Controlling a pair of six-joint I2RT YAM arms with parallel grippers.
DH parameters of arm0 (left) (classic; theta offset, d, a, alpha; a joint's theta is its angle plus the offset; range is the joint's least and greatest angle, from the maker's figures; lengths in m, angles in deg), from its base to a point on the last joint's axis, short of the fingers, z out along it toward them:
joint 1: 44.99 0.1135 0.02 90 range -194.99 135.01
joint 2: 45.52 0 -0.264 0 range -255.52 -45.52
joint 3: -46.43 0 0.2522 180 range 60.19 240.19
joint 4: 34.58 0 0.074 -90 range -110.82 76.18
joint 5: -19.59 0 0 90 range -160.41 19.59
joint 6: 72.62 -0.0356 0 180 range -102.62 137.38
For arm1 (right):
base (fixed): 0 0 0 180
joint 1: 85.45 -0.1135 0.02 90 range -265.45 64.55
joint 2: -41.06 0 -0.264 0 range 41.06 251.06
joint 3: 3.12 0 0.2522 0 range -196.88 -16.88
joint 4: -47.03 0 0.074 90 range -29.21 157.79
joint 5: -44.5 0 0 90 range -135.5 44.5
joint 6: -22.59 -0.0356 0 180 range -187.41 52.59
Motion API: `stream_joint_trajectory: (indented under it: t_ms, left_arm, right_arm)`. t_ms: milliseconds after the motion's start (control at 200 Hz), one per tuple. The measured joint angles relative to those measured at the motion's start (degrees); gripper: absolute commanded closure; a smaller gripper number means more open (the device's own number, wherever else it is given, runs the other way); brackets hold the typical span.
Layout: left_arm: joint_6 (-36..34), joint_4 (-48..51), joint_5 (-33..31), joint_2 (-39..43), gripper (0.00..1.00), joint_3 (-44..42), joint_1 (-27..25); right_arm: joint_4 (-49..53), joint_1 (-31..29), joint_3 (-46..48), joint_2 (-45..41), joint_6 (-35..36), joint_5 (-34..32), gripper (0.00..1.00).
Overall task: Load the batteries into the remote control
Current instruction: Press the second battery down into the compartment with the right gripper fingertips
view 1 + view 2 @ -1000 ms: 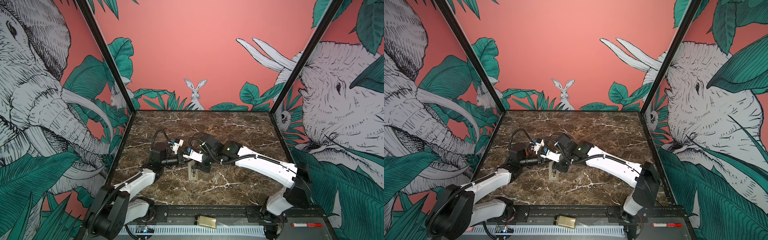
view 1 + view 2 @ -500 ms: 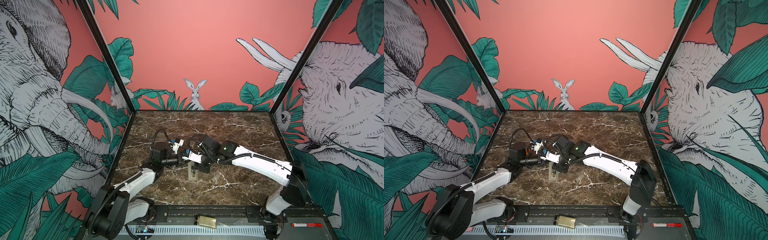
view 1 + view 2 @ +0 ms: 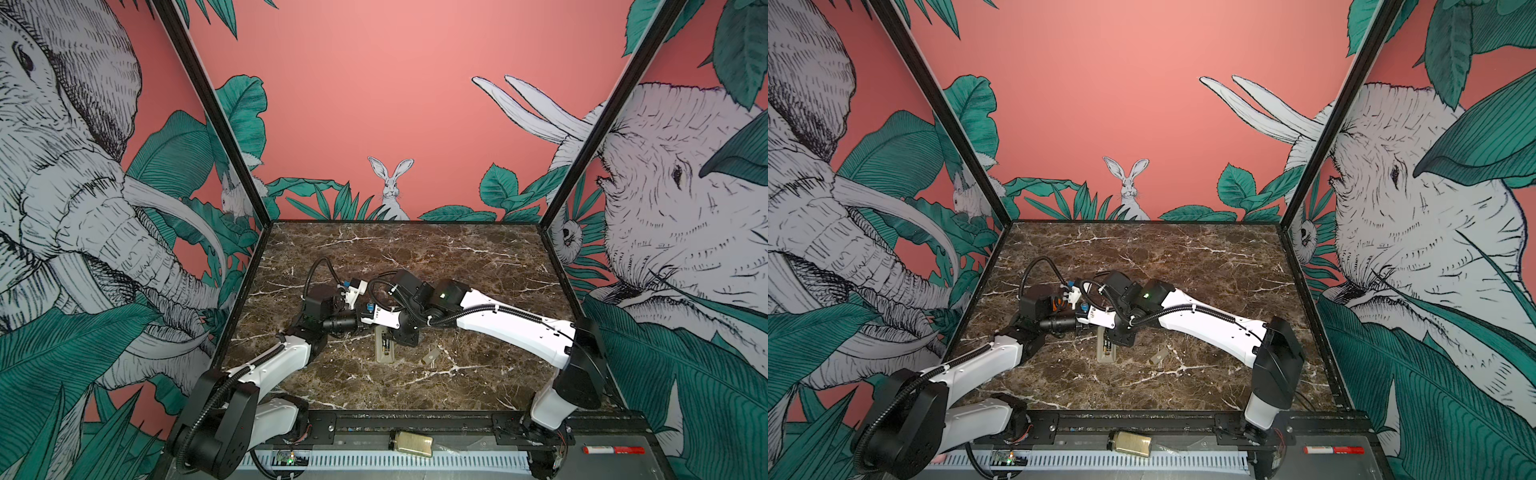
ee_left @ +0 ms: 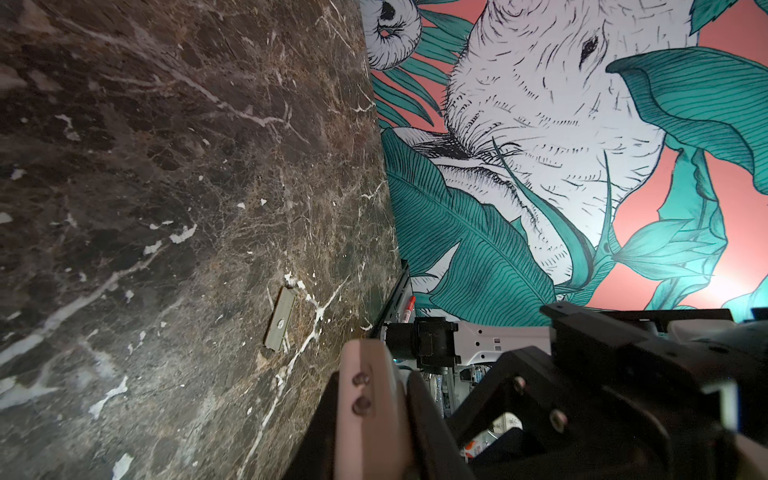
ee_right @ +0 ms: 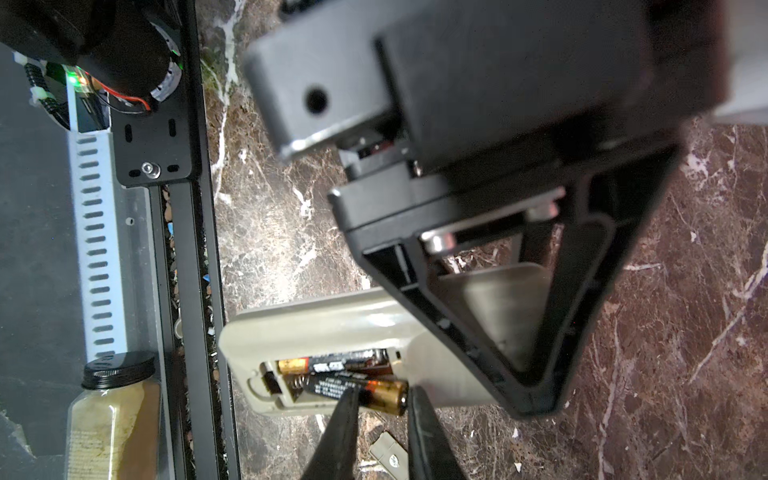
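Observation:
The remote control (image 5: 332, 320) is held back up above the marble, left of centre in both top views (image 3: 383, 352) (image 3: 1105, 354), its battery recess uncovered. One of the batteries (image 5: 345, 358) lies flat in the recess. The other (image 5: 376, 390) sits tilted, its brassy end raised at the recess edge. My right gripper (image 5: 382, 409) hangs over that end, jaws a narrow gap apart, one finger (image 5: 345, 419) across the battery's body. My left gripper (image 4: 401, 372) is at the remote's other half. Its black finger frame (image 5: 573, 316) hangs over that half; contact is unclear.
The loose battery cover (image 3: 431, 356) (image 4: 280, 320) lies on the marble right of the remote. A spice jar (image 3: 410, 443) (image 5: 114, 415) and a red marker (image 3: 613, 449) rest on the front rail. Both wrists crowd together above the remote.
The right arm has edged a little leftward over the remote. The left arm and the remote have stayed where they were.

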Motion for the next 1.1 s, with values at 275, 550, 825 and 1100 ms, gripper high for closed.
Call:
stream_joint_trajectory:
  t_ms: [275, 550, 825, 1100]
  left_arm:
    - [-0.9, 0.9, -0.2, 0.0, 1.00, 0.0, 0.0]
    - [-1.9, 2.9, -0.4, 0.0, 1.00, 0.0, 0.0]
    - [-2.0, 3.9, -0.6, 0.0, 1.00, 0.0, 0.0]
    - [-2.0, 4.1, -0.8, 0.1, 1.00, 0.0, -0.1]
  right_arm:
    - [1.3, -1.0, -1.0, 1.2, 1.8, -1.4, 0.81]
    - [2.2, -1.8, -1.8, 2.2, 3.1, -2.3, 0.85]
    - [2.7, -2.1, -1.8, 2.3, 4.0, -3.1, 0.89]
    - [2.3, -2.4, -1.9, 3.2, 4.5, -3.6, 0.90]
